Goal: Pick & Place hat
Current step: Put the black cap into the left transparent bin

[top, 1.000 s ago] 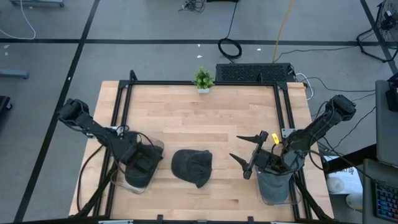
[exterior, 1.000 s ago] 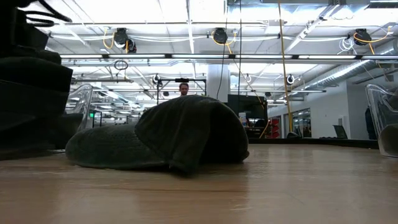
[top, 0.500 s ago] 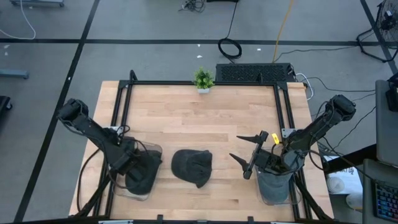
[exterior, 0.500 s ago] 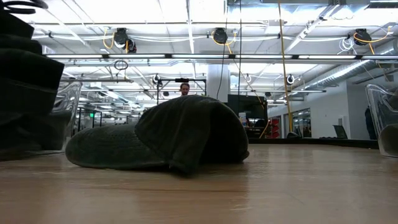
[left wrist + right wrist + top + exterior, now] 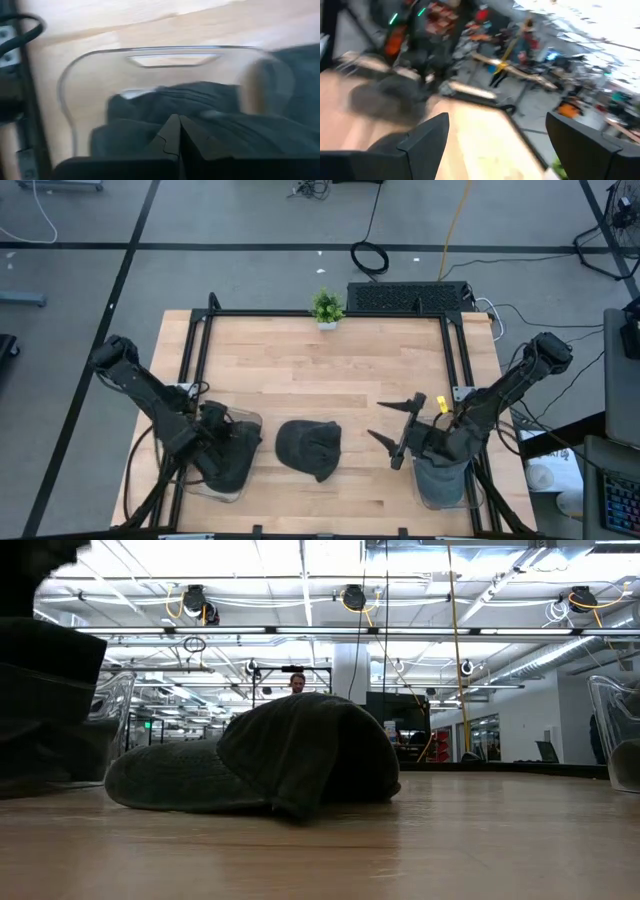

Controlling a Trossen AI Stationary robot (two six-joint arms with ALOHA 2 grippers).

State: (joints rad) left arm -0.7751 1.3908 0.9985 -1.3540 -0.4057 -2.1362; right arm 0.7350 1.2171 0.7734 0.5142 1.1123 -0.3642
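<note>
High view: my right gripper (image 5: 388, 434) hangs w/ fingers spread wide, holding nothing, just right of the hat (image 5: 308, 448). Left gripper (image 5: 173, 131) is clamped fully closed, empty, over dark fabric inside the clear bin (image 5: 247, 421) at the table's (image 5: 330, 370) left front. Hat sits on the wood btwn both arms, untouched. Small plant (image 5: 326, 307) at far edge.

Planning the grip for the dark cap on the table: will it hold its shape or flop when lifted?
The cap looks like soft knit fabric, so the crown would probably sag when pinched. Its brim lies flat and may stay stiffer. It likely slides rather than rolls on the wooden table.
</note>
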